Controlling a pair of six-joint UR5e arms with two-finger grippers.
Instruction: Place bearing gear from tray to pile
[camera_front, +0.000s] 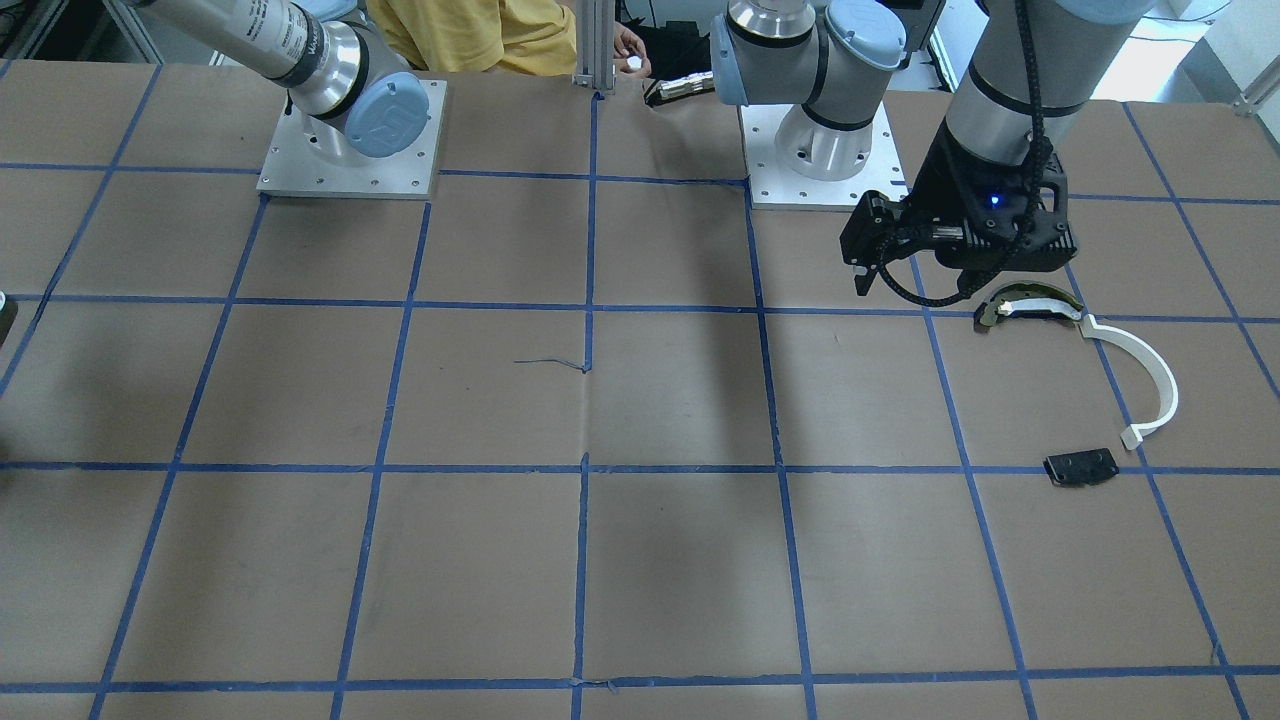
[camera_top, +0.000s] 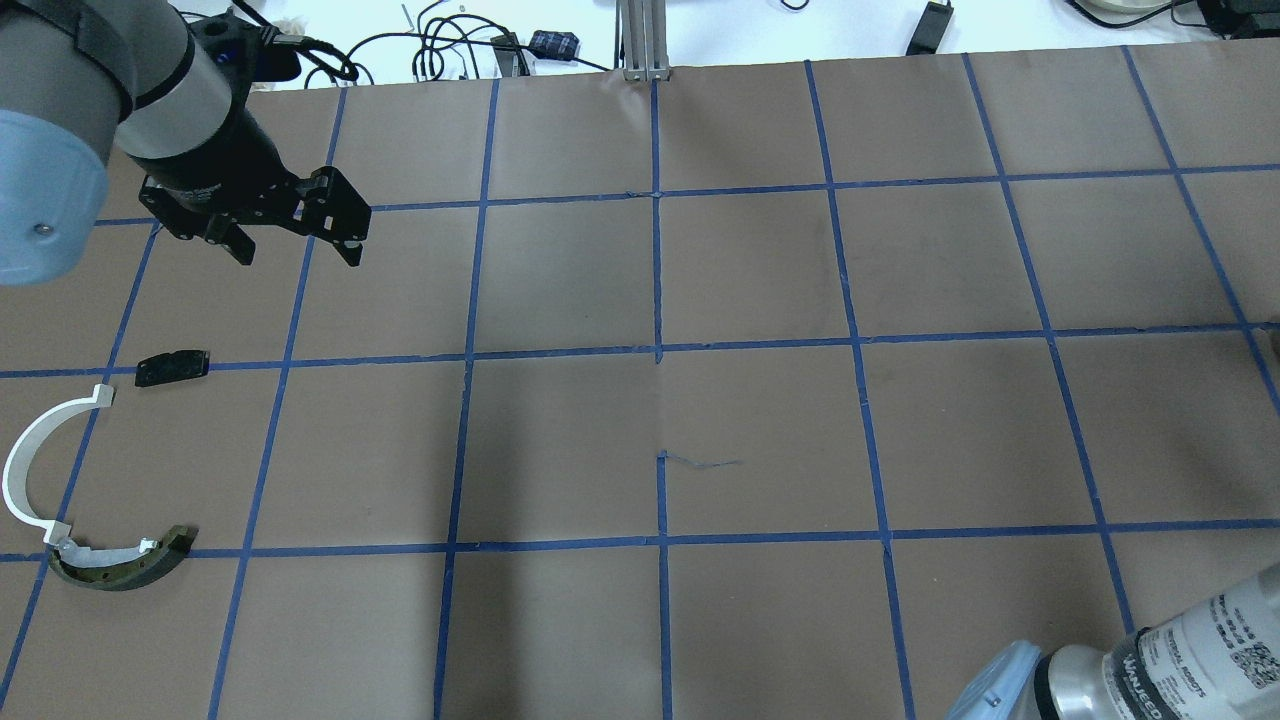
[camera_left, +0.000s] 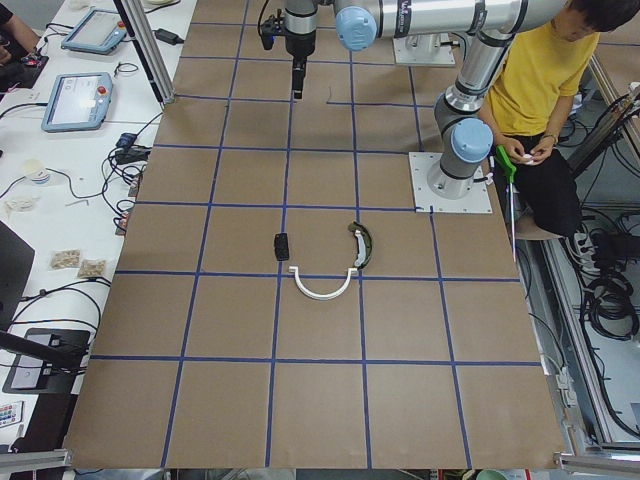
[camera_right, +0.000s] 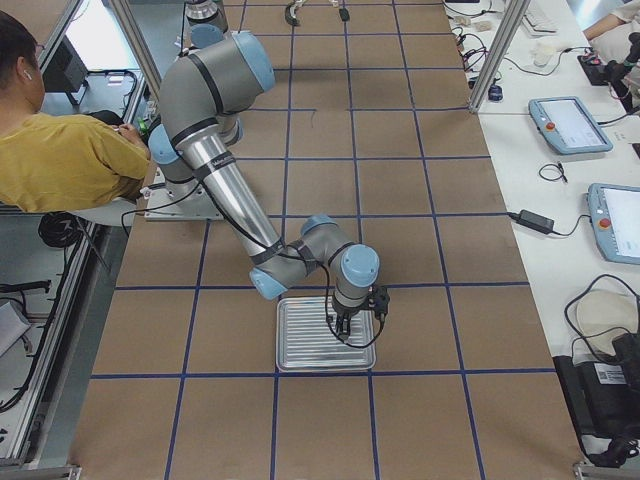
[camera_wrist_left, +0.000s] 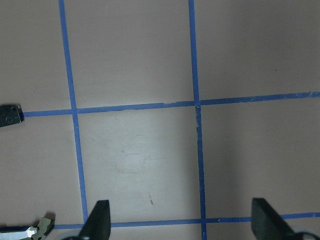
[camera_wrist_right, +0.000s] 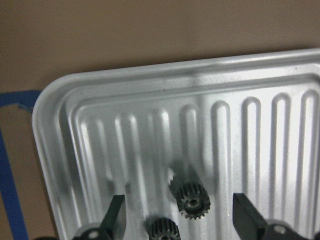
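So the right gripper (camera_wrist_right: 178, 212) is spread wide over the tray (camera_wrist_right: 55, 115), bearing gear (camera_wrist_right: 192, 200) sitting right between its fingers (camera_wrist_right: 114, 216).

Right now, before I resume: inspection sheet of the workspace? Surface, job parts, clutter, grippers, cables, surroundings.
Surface: brown paper-covered table with blue tape grid.
Job's things: ribbed silver metal tray holds two small dark toothed gears, upper gear and lower gear; pile is a white curved plastic strip, a dark arc-shaped piece apparently touching its end, a flat black rectangular plate apart.
Clutter: loose blue tape strand near centre.
Grippers: left gripper open over bare table beside the pile; right gripper open over the tray, upper gear between its fingers.
Cables: black cable along the left wrist; loose cables off the far edge.
Surroundings: person in yellow shirt behind the robot.
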